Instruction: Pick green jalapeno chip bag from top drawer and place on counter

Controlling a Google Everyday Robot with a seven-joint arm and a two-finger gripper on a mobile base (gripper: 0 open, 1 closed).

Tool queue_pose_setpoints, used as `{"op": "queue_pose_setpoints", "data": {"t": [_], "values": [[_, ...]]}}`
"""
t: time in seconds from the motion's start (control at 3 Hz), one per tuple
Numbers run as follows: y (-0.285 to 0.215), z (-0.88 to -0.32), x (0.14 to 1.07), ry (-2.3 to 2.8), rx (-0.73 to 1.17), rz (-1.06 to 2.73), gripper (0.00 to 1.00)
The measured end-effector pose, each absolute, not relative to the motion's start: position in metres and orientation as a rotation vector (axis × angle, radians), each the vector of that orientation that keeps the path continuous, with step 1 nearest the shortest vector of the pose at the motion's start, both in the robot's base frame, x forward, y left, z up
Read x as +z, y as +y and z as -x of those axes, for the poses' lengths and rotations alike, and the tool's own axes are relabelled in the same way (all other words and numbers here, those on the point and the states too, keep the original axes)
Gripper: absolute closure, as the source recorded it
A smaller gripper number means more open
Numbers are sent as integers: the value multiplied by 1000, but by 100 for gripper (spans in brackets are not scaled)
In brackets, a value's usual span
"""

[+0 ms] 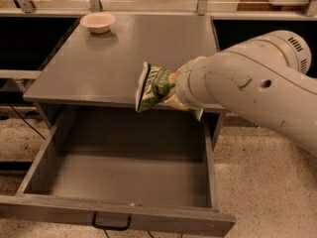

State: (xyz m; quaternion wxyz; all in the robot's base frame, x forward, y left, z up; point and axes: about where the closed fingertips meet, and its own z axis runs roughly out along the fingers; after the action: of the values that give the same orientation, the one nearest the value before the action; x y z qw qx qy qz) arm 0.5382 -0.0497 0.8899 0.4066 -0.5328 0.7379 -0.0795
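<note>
Speckled floor (267, 182) takes up the bottom and right of the frame, and your grey cabinet sits in the middle with the counter (114, 58) stretching up toward the top edge. Up in the upper left corner of that counter there's a small pale bowl (97, 22), well apart from everything else. The top drawer (124, 172) is pulled wide open toward the bottom of the frame, so you're looking straight down at its grey floor, with the black pull handle (111, 223) on the front panel at the very bottom edge. Your big white arm (252, 83) comes in from the right side and ends about dead centre of the picture. The gripper (171, 94) is mostly tucked behind the wrist there, but it's clamped on the green jalapeno chip bag (152, 88) and nothing else. The bag is out of the drawer, up in the air, standing on edge with a white end pointing left and slightly up. It's hanging right over the counter's front edge, a bit right of the middle, and its lower end dips in front of that edge, above the back of the open drawer. I honestly can't tell whether it's brushing the countertop or just above it.
</note>
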Motion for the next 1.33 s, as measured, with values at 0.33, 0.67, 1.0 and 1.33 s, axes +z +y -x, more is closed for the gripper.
{"op": "queue_pose_setpoints", "data": {"t": [0.33,0.67,1.0,1.33], "values": [[-50,-538,890,1861,-200,1344,100],[-43,-556,887,1869,-187,1347,100],[-22,-584,888,1846,-171,1384,100],[7,-609,888,1808,-143,1431,100]]}}
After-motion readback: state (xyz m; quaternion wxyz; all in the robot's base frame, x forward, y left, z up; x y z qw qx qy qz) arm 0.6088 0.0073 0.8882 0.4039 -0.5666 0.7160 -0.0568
